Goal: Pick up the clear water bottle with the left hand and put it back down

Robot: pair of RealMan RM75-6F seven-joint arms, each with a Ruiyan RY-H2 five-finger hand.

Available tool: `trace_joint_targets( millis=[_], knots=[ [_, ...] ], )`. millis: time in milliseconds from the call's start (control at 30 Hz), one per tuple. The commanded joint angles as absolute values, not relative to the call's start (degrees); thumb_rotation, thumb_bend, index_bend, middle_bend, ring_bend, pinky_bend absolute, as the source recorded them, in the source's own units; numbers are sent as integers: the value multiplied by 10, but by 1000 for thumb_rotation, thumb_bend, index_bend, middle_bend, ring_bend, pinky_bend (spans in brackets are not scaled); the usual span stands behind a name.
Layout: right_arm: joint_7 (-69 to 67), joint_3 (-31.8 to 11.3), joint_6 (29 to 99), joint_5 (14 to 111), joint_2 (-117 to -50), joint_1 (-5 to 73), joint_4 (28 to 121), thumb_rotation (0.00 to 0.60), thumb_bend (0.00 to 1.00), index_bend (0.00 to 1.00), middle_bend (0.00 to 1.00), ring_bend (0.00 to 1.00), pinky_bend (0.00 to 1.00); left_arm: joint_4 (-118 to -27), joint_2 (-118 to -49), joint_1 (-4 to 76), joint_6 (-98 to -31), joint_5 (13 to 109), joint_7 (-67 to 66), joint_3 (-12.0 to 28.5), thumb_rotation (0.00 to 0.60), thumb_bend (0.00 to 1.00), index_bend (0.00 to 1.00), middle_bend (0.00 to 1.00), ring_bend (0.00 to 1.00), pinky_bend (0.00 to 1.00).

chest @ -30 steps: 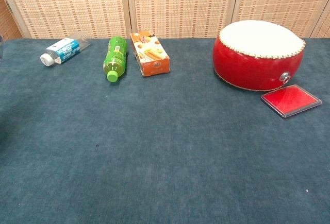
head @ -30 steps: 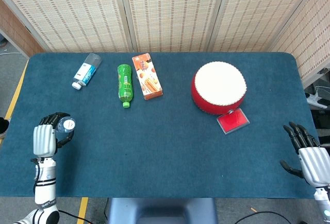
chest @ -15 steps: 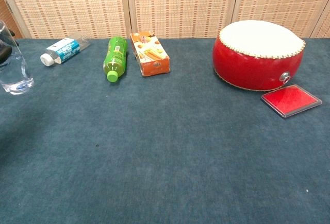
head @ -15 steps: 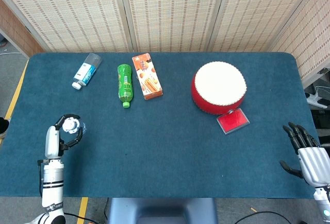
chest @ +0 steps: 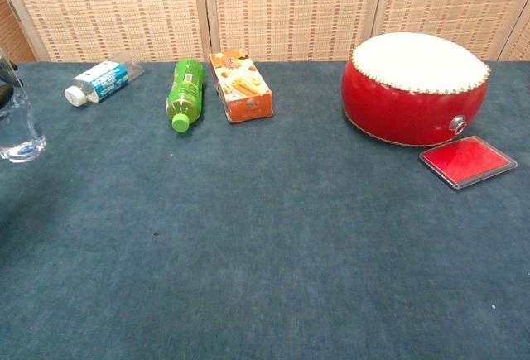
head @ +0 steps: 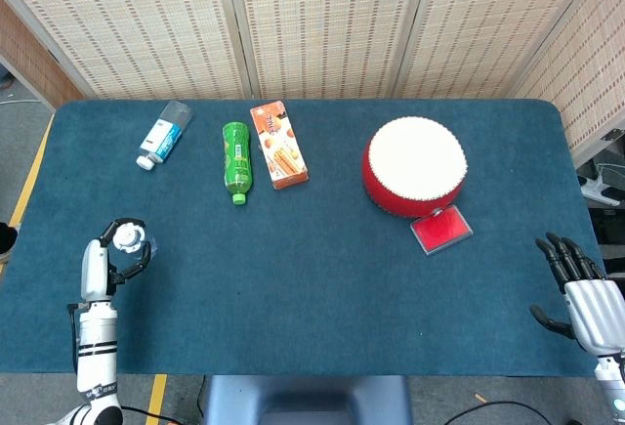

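Head view: the left hand [head: 105, 259] grips the upright clear water bottle [head: 127, 237] near the table's [head: 322, 278] left edge; the right hand [head: 578, 283] rests empty, fingers apart.

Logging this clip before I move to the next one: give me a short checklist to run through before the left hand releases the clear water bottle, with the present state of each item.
1. Left hand wraps the clear water bottle: ok, fingers curl round it in the head view.
2. Bottle upright: ok, it stands vertical in the chest view.
3. Bottle base resting on the table: cannot tell, it looks at the cloth but contact is unclear.
4. Spot around the bottle free of other things: ok, the lying labelled bottle and green bottle are well apart.
5. Right hand out of the way: ok, open at the table's far right edge.
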State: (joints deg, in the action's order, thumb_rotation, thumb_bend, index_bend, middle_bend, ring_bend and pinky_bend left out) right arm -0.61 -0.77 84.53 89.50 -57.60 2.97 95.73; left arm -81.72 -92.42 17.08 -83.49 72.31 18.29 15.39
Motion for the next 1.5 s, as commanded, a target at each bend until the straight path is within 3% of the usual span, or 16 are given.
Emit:
trace_joint_targets(
  millis=[33, 167, 300, 567, 733, 1133, 1500],
  knots=[
    [-6, -9, 850, 893, -578, 28, 956, 600, 130, 0, 0, 0, 193, -816, -918, 176, -864, 735, 167, 183, 600, 713, 740, 773, 582, 421],
    [-8, -8, 850, 896, -577, 27, 956, 600, 130, 0, 0, 0, 193, -858, -893, 177, -880, 735, 179, 215, 600, 713, 740, 773, 582, 421],
    [-8, -7, 848, 897, -576, 28, 956, 600, 130, 0, 0, 0, 193, -908, -861, 172, -846, 706, 218, 230, 600, 713, 741, 773, 583, 422],
    [-1, -9, 841, 889, -577, 30, 959, 600, 130, 0, 0, 0, 193, -896, -879, 170, -783, 688, 204, 172, 600, 713, 741, 773, 583, 423],
    [-4, -8, 842, 891, -575, 29, 960, 600, 130, 0, 0, 0, 193, -889, -883, 176, -751, 688, 205, 158, 600, 713, 741, 773, 583, 422],
    [-5, -7, 842, 892, -574, 29, 959, 600, 130, 0, 0, 0, 193, -939, -845, 167, -823, 705, 243, 230, 600, 713, 741, 772, 583, 423],
    [2, -7, 834, 888, -575, 32, 962, 600, 131, 0, 0, 0, 193, -898, -882, 179, -750, 682, 235, 176, 600, 713, 740, 765, 581, 425]
  ],
)
